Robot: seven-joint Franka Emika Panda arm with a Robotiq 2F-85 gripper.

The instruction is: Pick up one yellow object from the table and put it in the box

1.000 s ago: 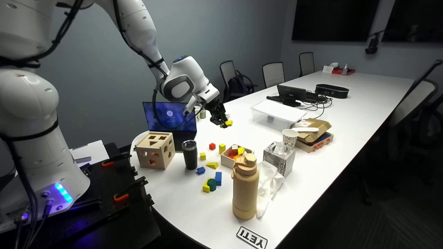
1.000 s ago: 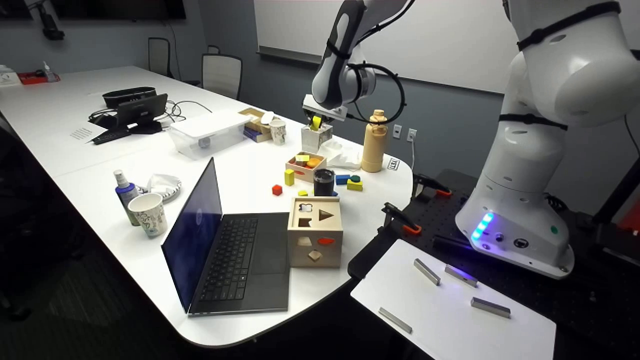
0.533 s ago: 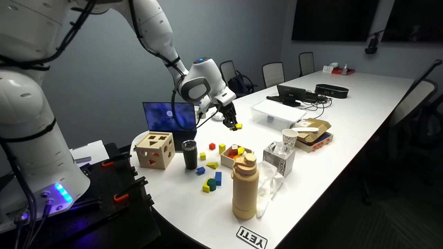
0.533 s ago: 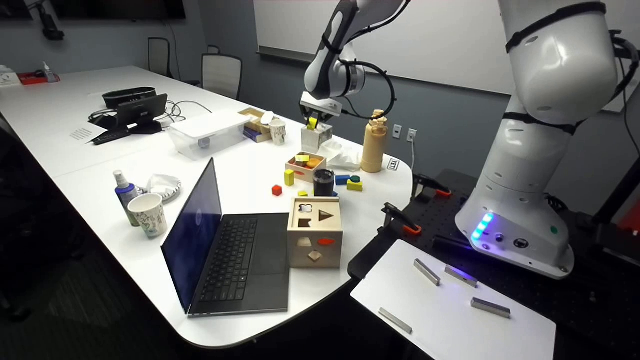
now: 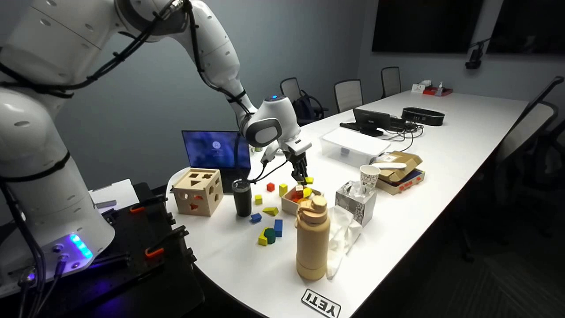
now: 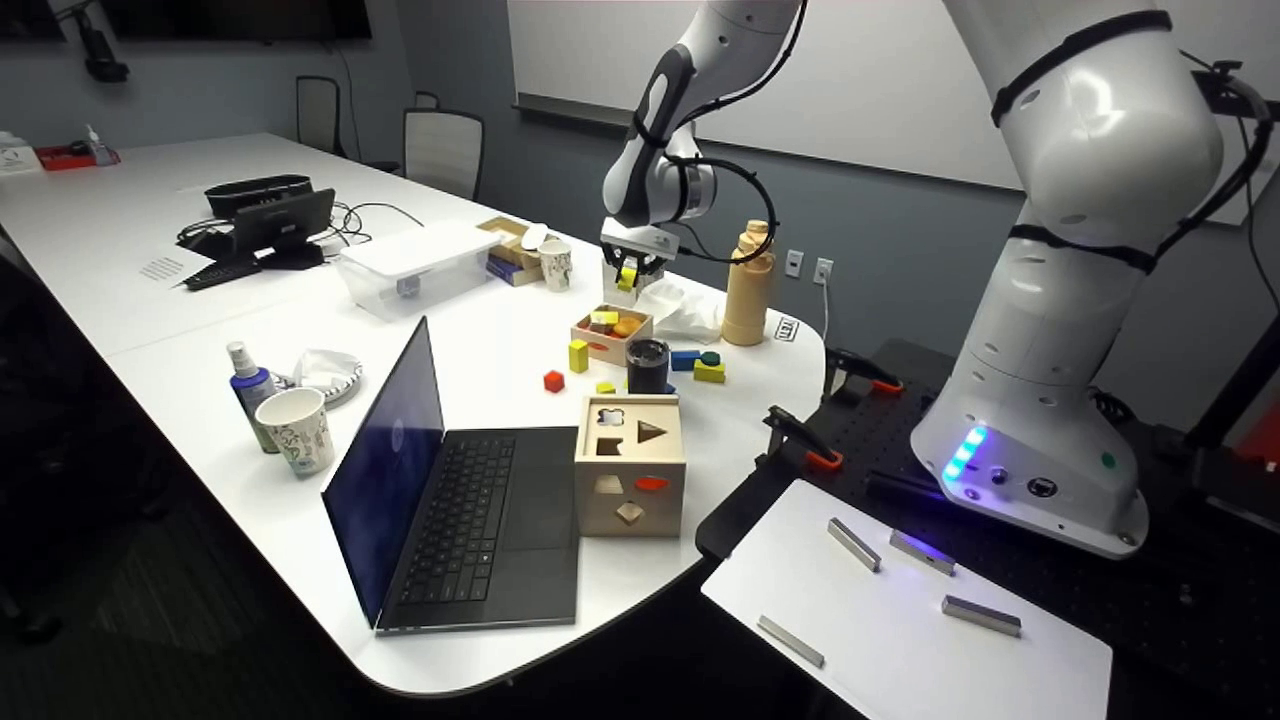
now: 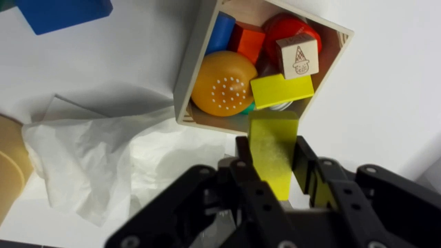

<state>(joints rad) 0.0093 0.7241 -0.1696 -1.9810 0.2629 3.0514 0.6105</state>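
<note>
My gripper (image 7: pixel 270 141) is shut on a yellow block (image 7: pixel 274 155). In the wrist view the block's far end overlaps the near edge of a small open wooden tray (image 7: pixel 193 65). In an exterior view the held block (image 5: pixel 310 180) is just above and behind the tray. The tray holds coloured pieces, including another yellow block (image 7: pixel 282 90) under a printed cube. The box (image 6: pixel 660 510) is the open tray; a light wooden cube with cut-out holes stands beside the laptop, away from my gripper. Other yellow pieces lie on the table: an upright block (image 5: pixel 283 190), a small cube (image 5: pixel 258 199), a wedge (image 5: pixel 271 211).
A black tumbler (image 5: pixel 242 201) stands between the wooden cube and the loose blocks. A tan bottle (image 5: pixel 313 247), crumpled tissue (image 5: pixel 342 229) and a tissue box (image 5: pixel 356 207) stand by the tray. A laptop (image 6: pixel 510 500) is open beside the wooden cube. Blue blocks (image 6: pixel 685 359) lie nearby.
My gripper, still holding the yellow block, has moved across toward the open tray and come down lower. The objects on the table have not visibly moved.
</note>
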